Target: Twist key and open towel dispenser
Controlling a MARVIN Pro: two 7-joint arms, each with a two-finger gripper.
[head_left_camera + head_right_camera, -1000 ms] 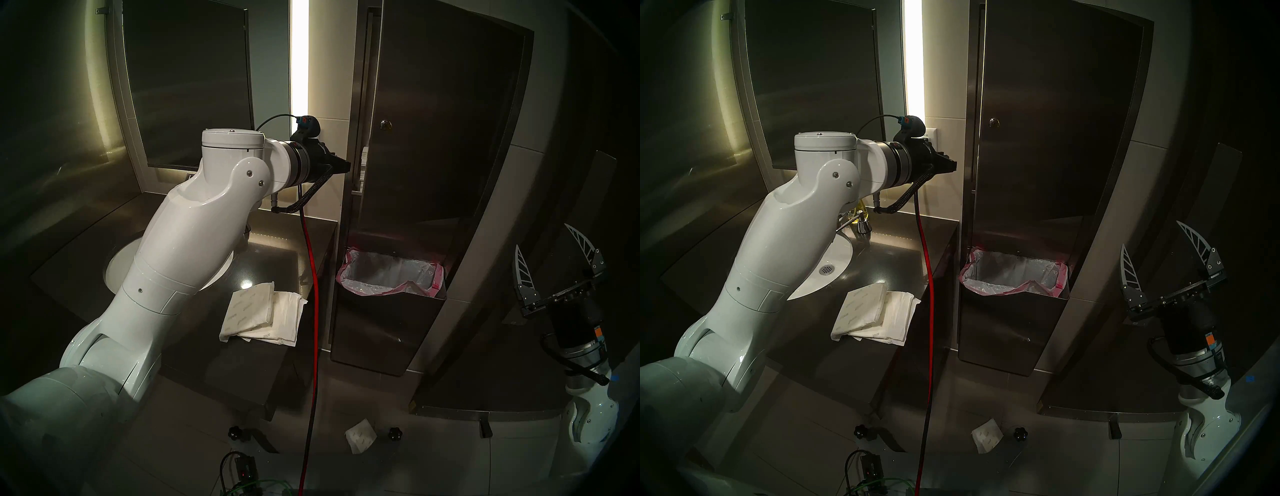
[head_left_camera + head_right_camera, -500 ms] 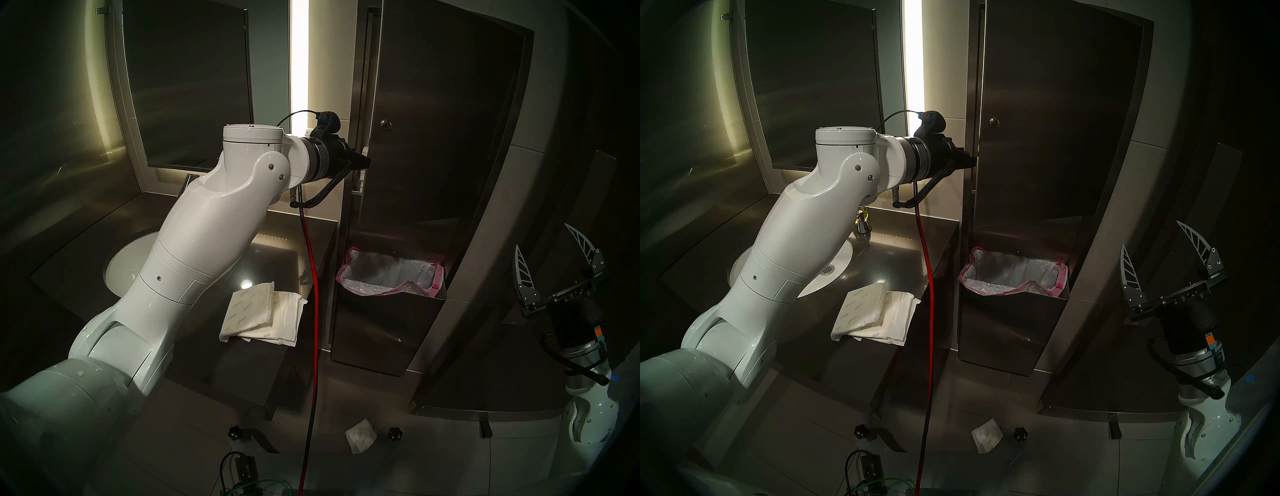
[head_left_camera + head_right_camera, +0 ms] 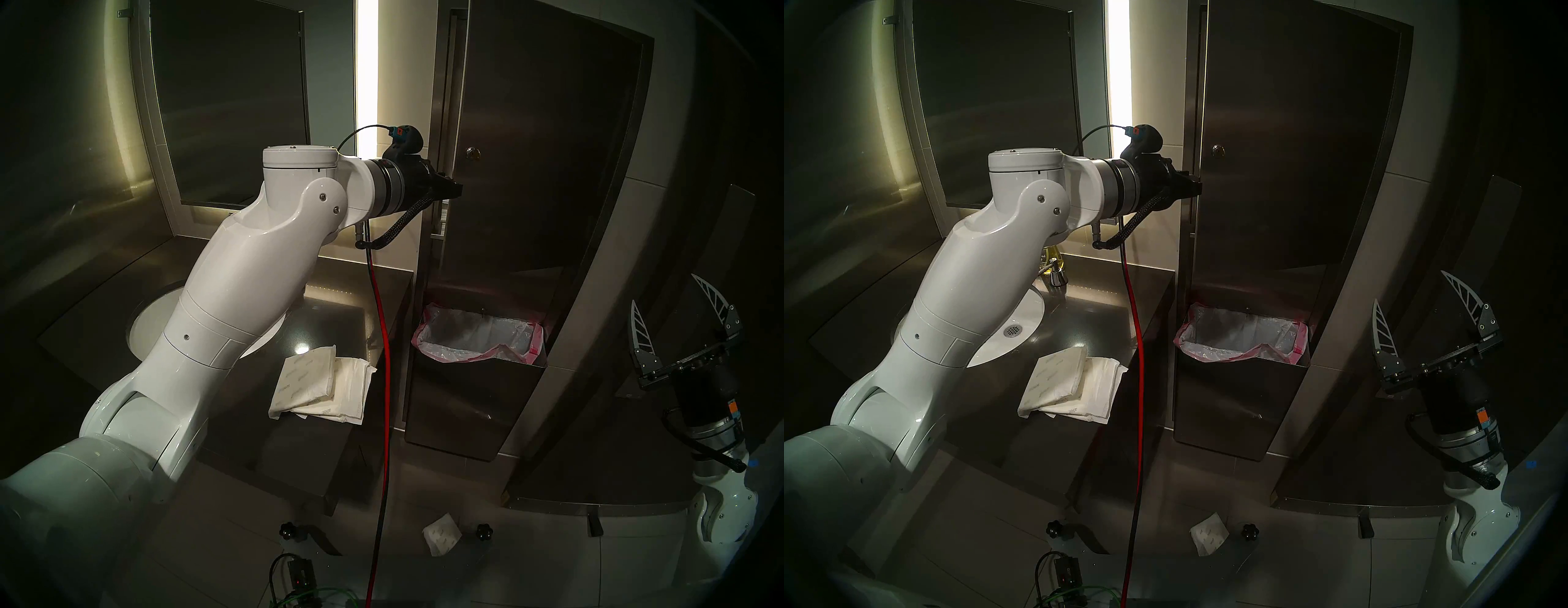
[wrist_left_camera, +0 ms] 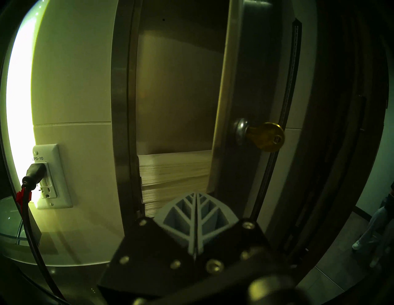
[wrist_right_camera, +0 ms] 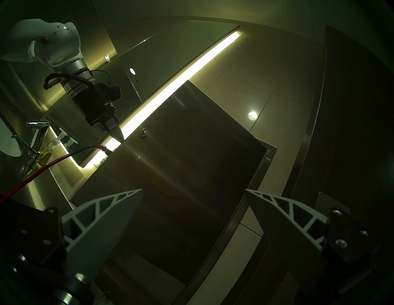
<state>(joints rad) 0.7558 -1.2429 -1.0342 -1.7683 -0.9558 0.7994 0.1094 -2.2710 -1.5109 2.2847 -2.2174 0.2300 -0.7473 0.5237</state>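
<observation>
The towel dispenser (image 3: 530, 170) is a tall steel wall cabinet, and its long door (image 4: 236, 85) stands slightly ajar. A brass key (image 4: 265, 137) sits in the round silvery lock (image 4: 241, 131); it also shows in the head views (image 3: 472, 153) (image 3: 1217, 149). My left gripper (image 4: 195, 197) is shut and empty. Its tip (image 3: 456, 191) is at the door's free left edge, below and left of the key. I cannot tell if it touches the door. A stack of paper towels (image 4: 174, 170) shows inside the gap. My right gripper (image 3: 663, 293) is open and empty, low at the right.
The bin's pink-edged bag (image 3: 536, 344) hangs below the door. Towel packs (image 3: 318, 382) lie on the dark counter beside the sink (image 3: 144, 327). A red cable (image 3: 384, 339) hangs down from the wall outlet (image 4: 49, 176). A towel pack (image 3: 441, 539) and two black star knobs (image 3: 287, 530) are on the floor.
My left arm has reached right and slightly up, bringing the shut gripper from beside the cabinet to the door's left edge. The door and the right arm have not moved.
</observation>
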